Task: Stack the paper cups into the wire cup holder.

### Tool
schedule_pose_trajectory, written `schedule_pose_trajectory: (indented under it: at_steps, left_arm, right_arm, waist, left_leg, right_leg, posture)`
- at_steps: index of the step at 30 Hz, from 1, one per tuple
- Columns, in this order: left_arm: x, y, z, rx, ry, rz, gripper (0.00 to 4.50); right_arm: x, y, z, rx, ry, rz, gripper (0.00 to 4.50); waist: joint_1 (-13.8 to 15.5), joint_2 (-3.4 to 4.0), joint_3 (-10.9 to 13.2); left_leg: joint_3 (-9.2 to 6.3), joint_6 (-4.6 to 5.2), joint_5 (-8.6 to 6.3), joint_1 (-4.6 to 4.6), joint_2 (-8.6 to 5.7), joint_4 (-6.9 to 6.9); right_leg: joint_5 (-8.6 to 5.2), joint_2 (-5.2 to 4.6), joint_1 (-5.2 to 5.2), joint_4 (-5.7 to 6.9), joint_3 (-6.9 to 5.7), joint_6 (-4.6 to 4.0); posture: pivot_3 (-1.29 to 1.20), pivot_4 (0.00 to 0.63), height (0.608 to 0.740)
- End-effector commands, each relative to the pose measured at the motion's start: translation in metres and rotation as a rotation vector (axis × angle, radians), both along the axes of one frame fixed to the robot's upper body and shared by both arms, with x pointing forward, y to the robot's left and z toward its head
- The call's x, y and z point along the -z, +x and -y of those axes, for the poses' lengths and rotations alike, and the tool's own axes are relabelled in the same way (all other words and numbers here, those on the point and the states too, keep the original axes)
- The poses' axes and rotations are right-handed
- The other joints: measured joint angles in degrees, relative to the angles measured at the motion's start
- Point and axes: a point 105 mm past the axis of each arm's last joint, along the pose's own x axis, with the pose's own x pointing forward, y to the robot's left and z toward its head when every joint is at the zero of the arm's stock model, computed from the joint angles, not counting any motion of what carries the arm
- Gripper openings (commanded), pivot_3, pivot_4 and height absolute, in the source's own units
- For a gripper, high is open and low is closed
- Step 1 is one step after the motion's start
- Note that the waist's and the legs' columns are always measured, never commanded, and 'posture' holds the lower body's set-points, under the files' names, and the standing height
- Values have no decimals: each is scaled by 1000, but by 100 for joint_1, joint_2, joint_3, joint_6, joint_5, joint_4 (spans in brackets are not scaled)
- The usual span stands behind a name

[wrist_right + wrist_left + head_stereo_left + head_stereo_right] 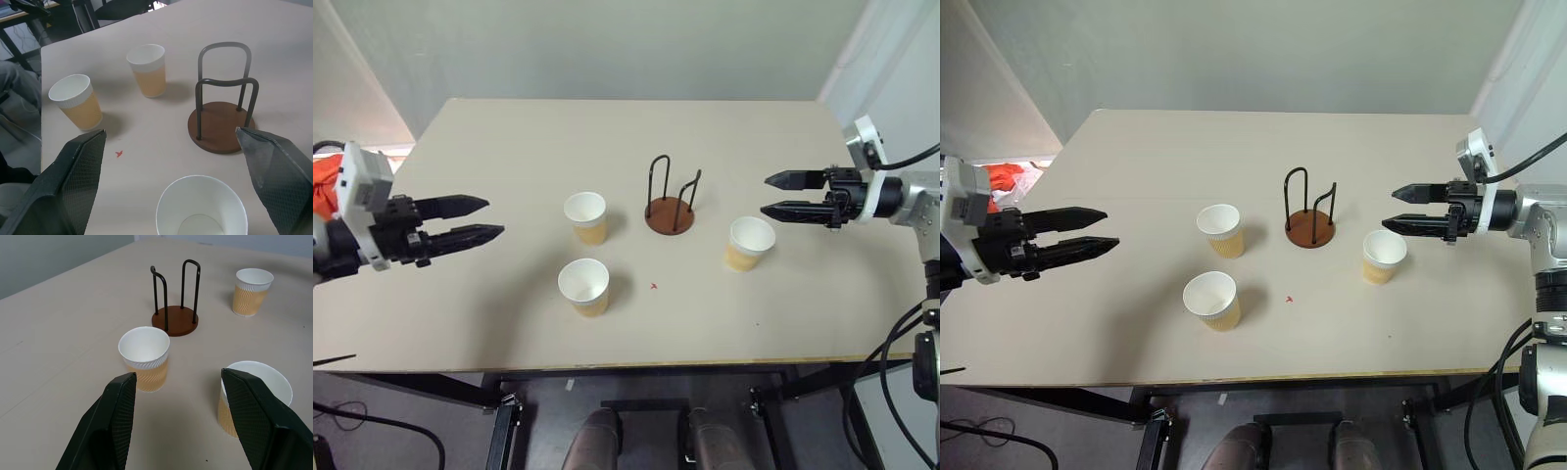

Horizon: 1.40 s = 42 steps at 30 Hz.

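Holding both arms raised over the table (509,147), I see the left gripper (487,218) and right gripper (771,195) released, pointing inward. Three paper cups (585,216) stand upright around the empty cup holder (670,213) at centre.

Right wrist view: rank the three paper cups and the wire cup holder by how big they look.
1. The nearest paper cup, between the fingers.
2. The wire cup holder.
3. The left one of the two far paper cups.
4. The other far paper cup.
All three cups appear identical, so nearness causes the difference.
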Motion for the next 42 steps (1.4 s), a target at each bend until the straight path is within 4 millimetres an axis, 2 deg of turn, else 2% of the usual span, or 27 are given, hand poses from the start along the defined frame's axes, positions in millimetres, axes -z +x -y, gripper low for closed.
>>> schedule_pose_trajectory:
  at_steps: [1, 14, 20, 24, 32, 35, 39, 42]
  left_arm:
    - [-14, -5, -1, -1, 0, 61, 3002]
    - [-14, -3, 0, 2, -1, 66, 3002]
    - [-33, 2, 9, 29, -26, 135, 3002]
    - [-31, 6, 14, 42, -31, 130, 3002]
    - [-34, 16, 25, 69, -4, 143, 3002]
    - [-34, 18, 26, 70, 15, 146, 3002]
    - [-32, 20, 27, 66, 31, 146, 3002]
    - [-33, 21, 30, 71, 11, 149, 3002]
  right_arm:
    - [-17, -3, -1, -18, 17, 59, 4500]
    - [-17, -4, -1, -14, 21, 60, 4500]
    - [-23, 2, 0, 41, 40, 98, 4500]
    - [-28, -1, -1, 45, 58, 100, 4500]
    - [-18, 10, -26, 170, 160, 63, 4500]
    - [2, 20, -37, 287, 100, -16, 4500]
    - [6, 18, -55, 321, 143, -116, 4500]
    - [17, 22, -62, 365, 133, -164, 4500]
  waist:
    - [1, 0, 0]
    - [0, 0, 0]
    - [7, 0, 0]
    - [4, 1, -1]
    - [1, -3, -3]
    - [-1, -2, -3]
    - [-2, -3, -3]
    - [0, -4, -4]
  left_leg:
    - [0, 0, 0, 0, 0, 0]
    - [0, -1, 2, 0, 0, 1]
    - [-1, 0, 5, 0, 0, 3]
    - [0, 0, 6, 1, -2, 4]
    - [-2, -1, 10, 2, 0, 8]
    - [-1, -1, 10, 2, -1, 7]
    - [-2, -1, 10, 3, 0, 6]
    - [-2, -1, 10, 1, -1, 4]
  right_leg:
    - [0, 0, 0, 0, 0, 0]
    - [0, 0, 0, 1, 0, 0]
    - [3, 0, 2, 2, -1, 0]
    - [6, -2, 2, 1, -1, 1]
    - [9, -1, 5, 1, -4, 6]
    - [10, -1, 4, 0, -2, 8]
    - [10, -1, 4, -1, -4, 9]
    - [10, -1, 3, -3, -5, 9]
  posture:
    - [0, 150, 740]
    - [0, 150, 740]
    - [0, 150, 740]
    - [0, 150, 740]
    - [0, 150, 740]
    - [0, 150, 740]
    - [0, 150, 740]
    - [0, 150, 740]
